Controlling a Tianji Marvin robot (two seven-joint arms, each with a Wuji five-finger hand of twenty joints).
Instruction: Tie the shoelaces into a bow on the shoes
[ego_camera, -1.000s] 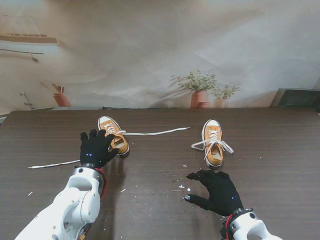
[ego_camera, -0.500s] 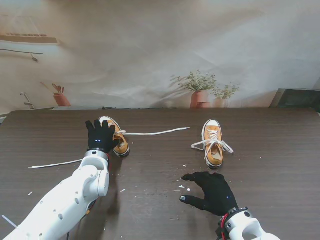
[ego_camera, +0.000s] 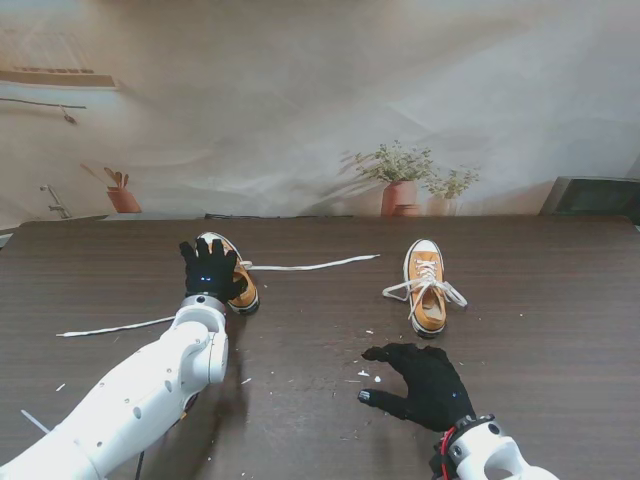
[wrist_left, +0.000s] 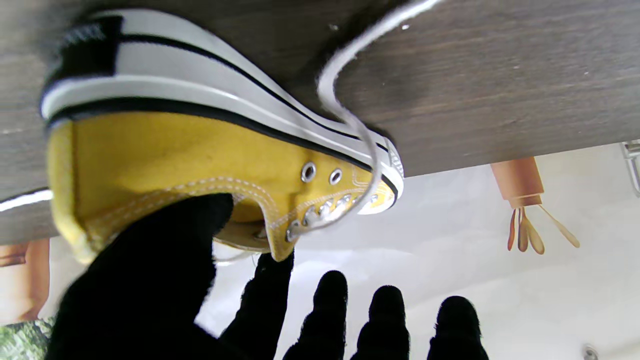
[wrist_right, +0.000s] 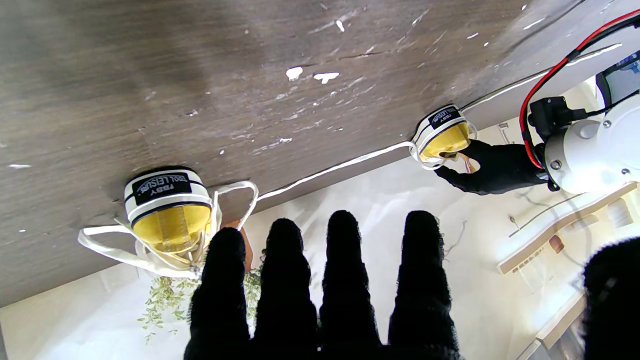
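Note:
The left yellow sneaker stands on the dark table, its white lace untied. One lace end runs right and the other end runs left. My left hand lies over this shoe's left side. In the left wrist view the thumb touches the sneaker's heel collar, while the other fingers stay spread and hold nothing. The right sneaker has loose loops of lace beside it. Nearer to me than that shoe, my right hand hovers partly open, apart from the right sneaker.
Small white flecks are scattered on the table between the shoes and my right hand. A backdrop printed with potted plants rises behind the table's far edge. A dark box sits at the far right corner.
My left hand has reached farther from me and come over the left shoe's left side. My right hand has stayed almost in place.

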